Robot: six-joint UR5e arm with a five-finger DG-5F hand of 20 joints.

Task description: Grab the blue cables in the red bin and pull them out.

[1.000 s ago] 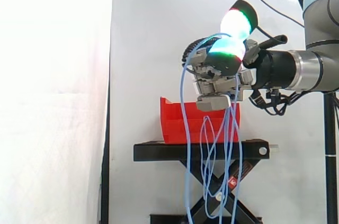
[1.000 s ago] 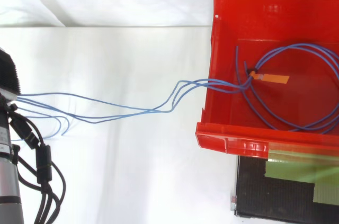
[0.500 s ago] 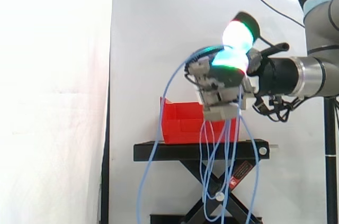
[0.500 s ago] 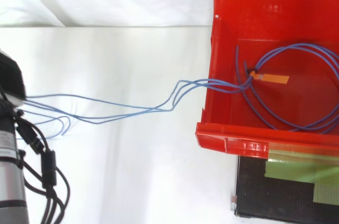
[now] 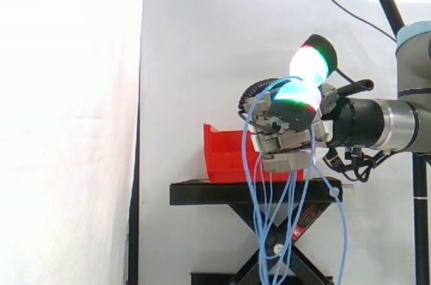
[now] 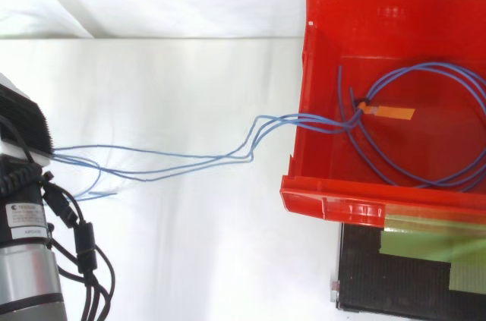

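Currently hand (image 5: 283,130) curled tight on a bunch of blue cables (image 6: 319,120) well clear of the red bin (image 6: 334,201), much of their length coiled inside it; risk: strands slip through the grip, or snag the rim and drag the bin along.

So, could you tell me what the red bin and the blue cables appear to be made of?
The red bin looks like glossy moulded plastic: its front rim shows a sheen and the colour is even. The blue cables seem thin plastic-jacketed wire, smooth and limp: they sag in loose loops.
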